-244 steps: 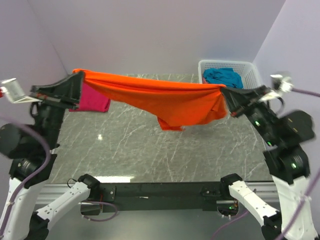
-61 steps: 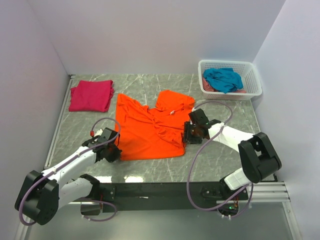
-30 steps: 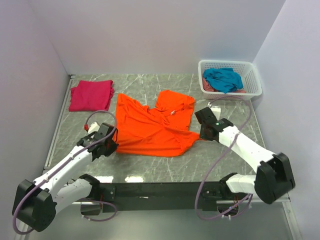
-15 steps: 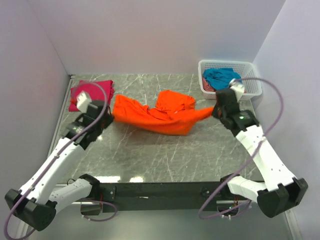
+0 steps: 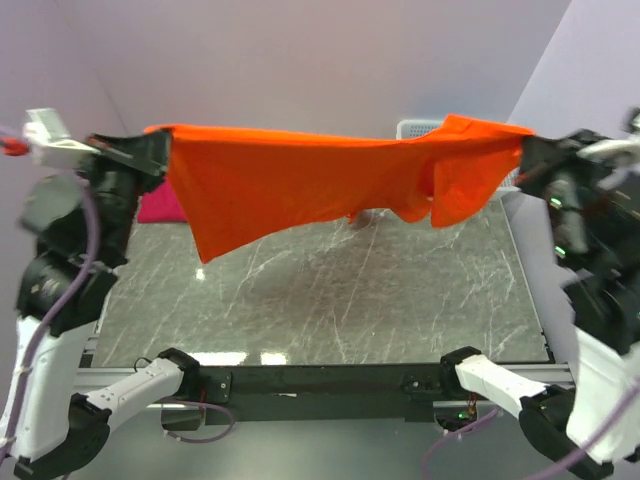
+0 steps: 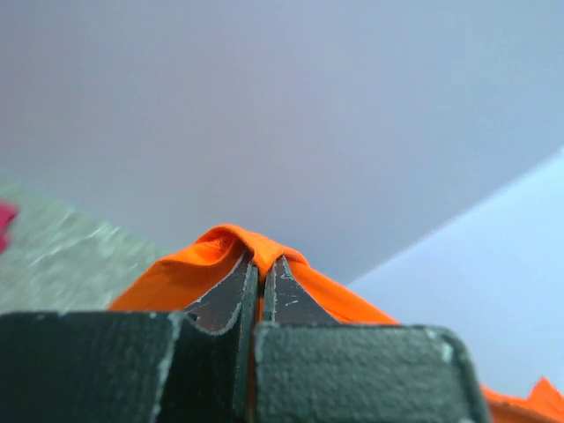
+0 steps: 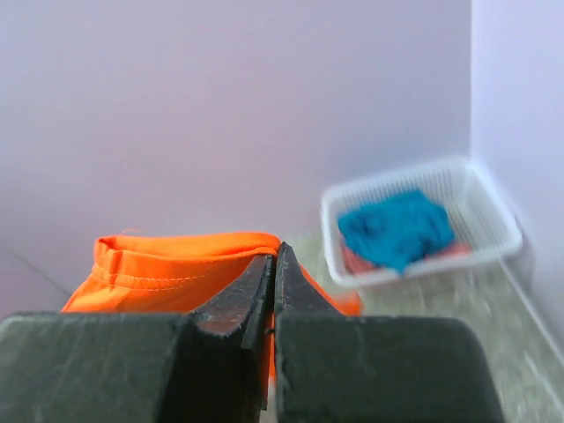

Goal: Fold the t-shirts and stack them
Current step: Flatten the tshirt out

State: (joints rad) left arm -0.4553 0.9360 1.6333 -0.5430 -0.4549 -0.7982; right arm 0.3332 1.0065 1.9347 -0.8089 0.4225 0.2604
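Stretched in the air above the surface (image 5: pixel 330 300): the orange t-shirt (image 5: pixel 290 180), long axis 9 to 3 o'clock, drooping lowest near 8. Left fingers (image 6: pixel 225 300) clenched on its 9 o'clock corner, right fingers (image 7: pixel 238 300) on the 3 o'clock corner; neither arm nearer. Mostly hidden behind the cloth: white basket (image 7: pixel 423 271) at 1 o'clock, pink t-shirt (image 5: pixel 158 205) at 10. Teal t-shirt (image 7: pixel 397 225) in the basket, blurred, from the right wrist only.

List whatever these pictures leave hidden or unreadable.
- Top view: the magenta-pink t-shirt is mostly covered by the hanging orange t-shirt, so its fold cannot be judged.
- Top view: the basket shows only a bit of rim behind the same shirt.
- Right wrist view: what lies under the teal-blue t-shirt is too blurred to tell.
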